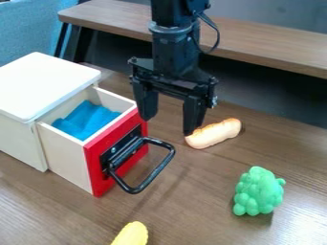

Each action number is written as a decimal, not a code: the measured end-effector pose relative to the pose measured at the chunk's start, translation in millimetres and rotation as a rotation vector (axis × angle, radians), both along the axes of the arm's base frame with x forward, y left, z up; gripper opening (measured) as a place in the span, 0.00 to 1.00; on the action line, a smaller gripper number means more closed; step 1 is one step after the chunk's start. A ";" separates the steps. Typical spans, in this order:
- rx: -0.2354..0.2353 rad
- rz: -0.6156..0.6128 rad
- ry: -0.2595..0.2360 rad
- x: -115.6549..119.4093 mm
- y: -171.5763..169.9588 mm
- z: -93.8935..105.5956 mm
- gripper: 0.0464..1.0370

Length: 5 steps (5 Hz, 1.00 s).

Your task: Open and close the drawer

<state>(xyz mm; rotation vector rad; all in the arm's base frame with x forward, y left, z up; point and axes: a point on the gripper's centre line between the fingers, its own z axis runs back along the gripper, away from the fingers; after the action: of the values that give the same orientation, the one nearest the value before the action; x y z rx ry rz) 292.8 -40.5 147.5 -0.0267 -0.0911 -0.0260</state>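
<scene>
Drawer (67, 155), red-fronted: pulled out, blue cloth (86, 119) inside. Handle (153, 172), black: at its 4 o'clock. Cabinet (45, 86): 10 to 11 o'clock. Gripper (167, 125), 2 to 3 o'clock: spread wide, holding nothing. Hazards: an off-centre push could skew and jam the drawer; bunched cloth could snag on closing. Outlying: toy bread (214, 134), 3 o'clock; green grapes (258, 191), 4 o'clock.

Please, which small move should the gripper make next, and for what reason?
I would probably lower the gripper a little toward the black handle, to prepare a closing push: the drawer stands open, and the gripper hangs open with nothing between its fingers.
</scene>
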 end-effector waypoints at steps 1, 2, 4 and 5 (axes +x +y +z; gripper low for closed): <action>0.004 0.000 0.033 -0.5 0.1 -9.7 0.96; 0.002 0.007 0.039 -0.8 -0.4 -11.0 0.96; 0.012 0.057 0.056 3.1 1.0 -17.9 0.96; 0.012 0.073 0.052 7.6 10.7 -23.9 0.96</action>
<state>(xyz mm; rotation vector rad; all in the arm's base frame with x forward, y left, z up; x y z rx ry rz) 300.3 -29.8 123.6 -0.0120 -0.0403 0.0470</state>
